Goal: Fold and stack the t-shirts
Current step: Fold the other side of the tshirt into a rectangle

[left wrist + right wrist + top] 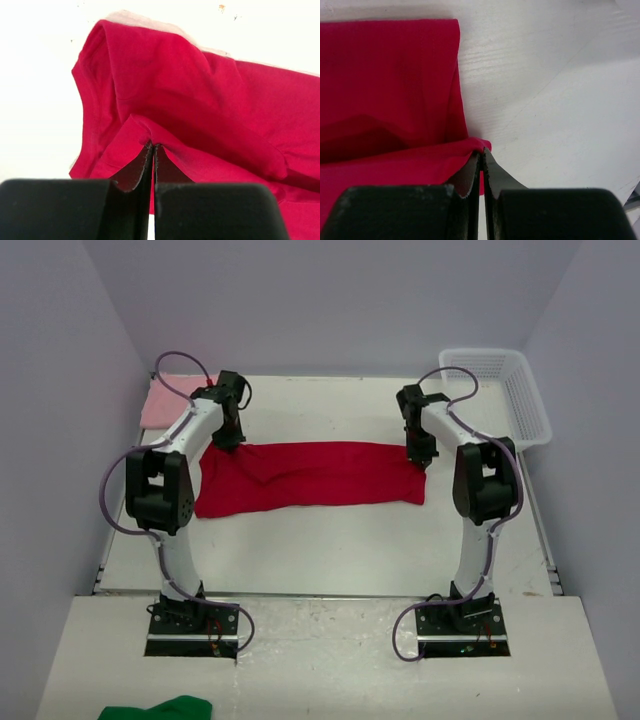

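Note:
The red t-shirt (310,475) lies as a long band across the middle of the table. My left gripper (230,443) is shut on its far left edge; the left wrist view shows the red cloth (200,100) pinched and tented at my gripper's tips (153,146). My right gripper (421,457) is shut on the far right corner; the right wrist view shows the red cloth (390,75) folded over my gripper's tips (481,154). The pale pink t-shirt (165,400) lies folded at the far left, behind the left arm.
A white mesh basket (498,390) stands at the far right of the table. A green cloth (160,708) lies on the near ledge at bottom left. Grey walls close in the table on three sides.

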You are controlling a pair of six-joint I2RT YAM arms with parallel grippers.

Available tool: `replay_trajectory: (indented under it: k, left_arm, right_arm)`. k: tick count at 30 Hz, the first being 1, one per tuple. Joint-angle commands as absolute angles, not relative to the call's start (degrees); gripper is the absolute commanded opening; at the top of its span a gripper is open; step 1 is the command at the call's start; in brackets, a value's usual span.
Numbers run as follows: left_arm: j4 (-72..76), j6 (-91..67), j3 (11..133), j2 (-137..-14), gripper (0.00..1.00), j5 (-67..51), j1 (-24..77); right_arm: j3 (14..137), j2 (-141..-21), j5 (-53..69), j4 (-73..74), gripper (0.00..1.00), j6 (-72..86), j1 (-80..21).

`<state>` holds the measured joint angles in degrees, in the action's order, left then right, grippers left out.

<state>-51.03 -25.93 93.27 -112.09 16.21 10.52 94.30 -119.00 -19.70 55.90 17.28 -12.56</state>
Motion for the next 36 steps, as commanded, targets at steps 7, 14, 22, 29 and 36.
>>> replay_trajectory:
  k: [7, 14, 22, 29, 36]
  left_arm:
    - [-50.54, -25.49, 96.15, -115.05, 0.00, 15.64, 9.93]
    - [-50.19, -25.84, 97.03, -115.84, 0.00, 16.08, 9.93]
    - [-45.80, -27.07, 94.93, -112.07, 0.06, 18.28, 9.93]
    - [-38.42, -26.90, 93.87, -101.88, 0.42, 21.96, 10.11]
    - [-39.46, -30.41, 83.01, -85.18, 0.16, 14.88, 10.63]
  right_arm:
    - [97.56, -120.50, -18.81, 56.07, 0.00, 16.61, -12.22]
    - [99.84, -121.90, -18.72, 56.86, 0.00, 16.17, -12.22]
    - [101.43, -122.78, -18.10, 55.73, 0.02, 16.43, -12.13]
    - [104.76, -121.91, -19.24, 53.97, 0.33, 17.49, -12.13]
    - [99.63, -111.12, -19.71, 53.36, 0.44, 18.81, -13.18]
